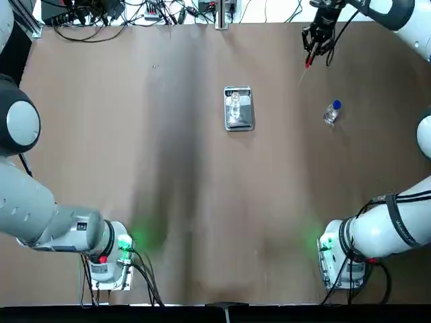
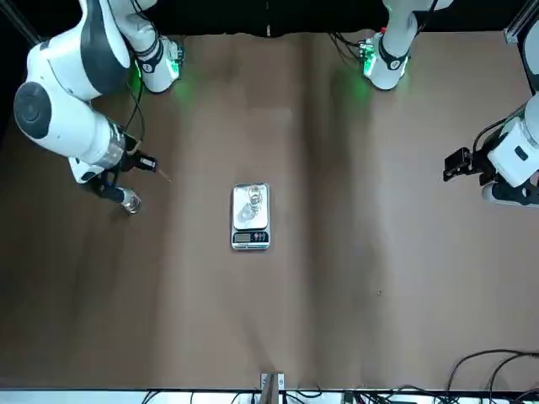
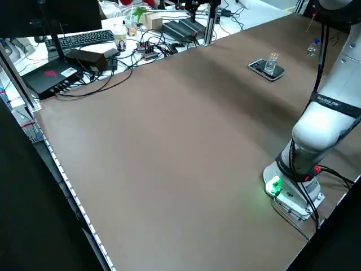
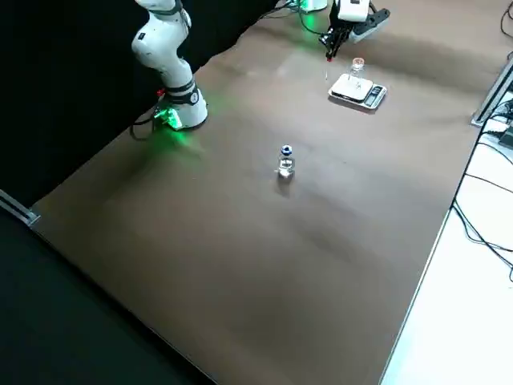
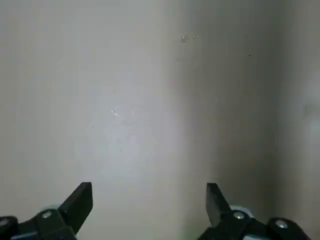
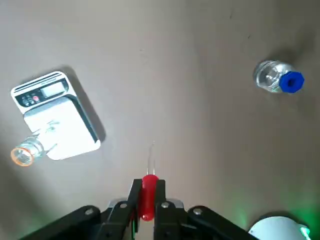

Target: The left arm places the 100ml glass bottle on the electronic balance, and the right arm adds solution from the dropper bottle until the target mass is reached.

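I see place like robotics lab, white jointed robot arms [image 1: 60,215] bolted to one wide brown table [image 3: 169,141], electronic balance [image 6: 62,120] with clear glass bottle [image 6: 31,150], side desk with monitor [image 3: 51,20], keyboard [image 3: 84,38], many tangled cables [image 3: 148,49]

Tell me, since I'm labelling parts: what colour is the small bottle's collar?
Blue, on the small clear bottle; the right wrist view shows it best.

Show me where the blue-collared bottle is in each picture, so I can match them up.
Top: right of the scale, the bottle lies toward the right edge.
Front: left of centre, below the right end effector.
Left side: near the top right corner.
Right side: just above centre.
Left wrist: not in it.
Right wrist: upper right.
Shared landmark: the scale, in every view but the left wrist.
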`<act>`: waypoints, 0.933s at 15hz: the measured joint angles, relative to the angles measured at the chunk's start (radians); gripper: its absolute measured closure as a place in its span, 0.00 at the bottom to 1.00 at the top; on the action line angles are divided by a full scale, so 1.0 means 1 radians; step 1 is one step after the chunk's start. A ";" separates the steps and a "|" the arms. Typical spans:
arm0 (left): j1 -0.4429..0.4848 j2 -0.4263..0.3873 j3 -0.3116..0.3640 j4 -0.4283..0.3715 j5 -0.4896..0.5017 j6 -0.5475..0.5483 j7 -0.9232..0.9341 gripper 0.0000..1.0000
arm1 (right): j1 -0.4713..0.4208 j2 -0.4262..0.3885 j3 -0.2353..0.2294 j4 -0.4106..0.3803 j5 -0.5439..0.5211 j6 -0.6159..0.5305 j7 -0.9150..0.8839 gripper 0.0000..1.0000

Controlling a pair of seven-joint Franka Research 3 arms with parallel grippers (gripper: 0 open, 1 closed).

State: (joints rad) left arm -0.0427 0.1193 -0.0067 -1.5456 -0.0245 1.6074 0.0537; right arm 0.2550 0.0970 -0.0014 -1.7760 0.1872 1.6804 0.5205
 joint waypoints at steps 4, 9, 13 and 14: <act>0.000 0.000 0.000 0.000 0.000 0.000 0.000 0.00 | 0.041 0.000 0.000 0.027 0.010 0.001 0.063 0.86; -0.001 0.000 -0.002 -0.001 0.000 0.000 0.000 0.00 | 0.063 0.001 0.001 0.034 0.048 0.012 0.072 0.86; -0.001 0.000 -0.002 -0.001 0.000 0.000 0.000 0.00 | 0.103 0.009 0.001 0.034 0.053 0.065 0.140 0.86; -0.001 0.000 -0.002 -0.001 0.000 0.000 0.000 0.00 | 0.115 0.012 0.001 0.034 0.054 0.076 0.155 0.86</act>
State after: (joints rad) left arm -0.0438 0.1195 -0.0092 -1.5464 -0.0246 1.6074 0.0534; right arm 0.3698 0.1094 -0.0005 -1.7421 0.2407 1.7560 0.6756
